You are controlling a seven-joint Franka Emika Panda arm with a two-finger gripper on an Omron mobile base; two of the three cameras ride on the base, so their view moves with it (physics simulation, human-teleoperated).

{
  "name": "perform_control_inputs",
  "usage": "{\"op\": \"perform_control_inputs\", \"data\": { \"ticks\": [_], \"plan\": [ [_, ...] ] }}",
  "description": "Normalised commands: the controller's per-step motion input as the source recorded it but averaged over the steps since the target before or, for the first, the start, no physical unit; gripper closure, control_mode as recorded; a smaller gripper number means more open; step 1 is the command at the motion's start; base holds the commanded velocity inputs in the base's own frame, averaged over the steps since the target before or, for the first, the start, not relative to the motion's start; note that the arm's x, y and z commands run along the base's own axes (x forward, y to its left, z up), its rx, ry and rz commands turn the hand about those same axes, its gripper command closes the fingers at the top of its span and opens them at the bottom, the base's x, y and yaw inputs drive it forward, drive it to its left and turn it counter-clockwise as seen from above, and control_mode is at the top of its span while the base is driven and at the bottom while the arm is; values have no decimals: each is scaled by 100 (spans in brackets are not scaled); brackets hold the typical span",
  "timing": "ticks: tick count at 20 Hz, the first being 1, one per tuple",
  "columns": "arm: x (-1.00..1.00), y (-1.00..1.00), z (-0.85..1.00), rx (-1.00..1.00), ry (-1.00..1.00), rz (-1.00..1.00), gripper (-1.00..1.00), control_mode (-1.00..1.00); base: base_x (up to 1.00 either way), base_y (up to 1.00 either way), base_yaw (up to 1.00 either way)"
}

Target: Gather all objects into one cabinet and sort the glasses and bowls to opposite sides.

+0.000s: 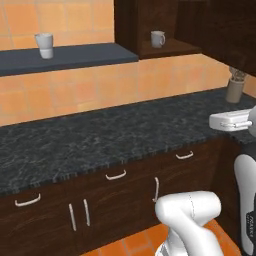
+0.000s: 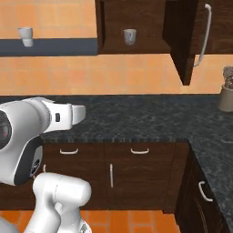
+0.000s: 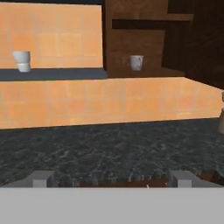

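Pale tumbler on blue-grey shelf; grey mug inside open wooden cabinet. Fingers wide apart, empty, over dark bench.

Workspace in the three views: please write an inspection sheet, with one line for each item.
Surface: dark speckled counter, bare in its middle.
Job's things: pale tumbler upright on the blue-grey shelf; handled mug upright inside the open cabinet, on its lower shelf, about midway between the side walls. The cabinet door is swung open, and its curved handle shows.
Clutter: a brownish pot with something dark in it at the right end of the counter.
Grippers: gripper open, holding nothing, pointing at the counter and wall.
Cables: nothing seen.
Surroundings: orange wall tiles, dark base cabinets with pale handles, orange floor tiles.
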Motion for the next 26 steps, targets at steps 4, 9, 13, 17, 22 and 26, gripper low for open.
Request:
{"op": "perform_control_inputs", "data": {
  "ticks": [4, 9, 13, 17, 22, 26],
  "plan": [
    [0, 0, 0, 0, 0, 0, -100, 100, 53, -39, 37],
    [0, 0, 0, 0, 0, 0, -100, 100, 41, -55, 53],
    [0, 0, 0, 0, 0, 0, -100, 100, 4, -31, 1],
    [0, 0, 0, 0, 0, 0, -100, 100, 29, -58, 2],
    [0, 0, 0, 0, 0, 0, -100, 100, 59, -26, 3],
    [0, 0, 0, 0, 0, 0, -100, 100, 36, 0, 3]
  ]
}}
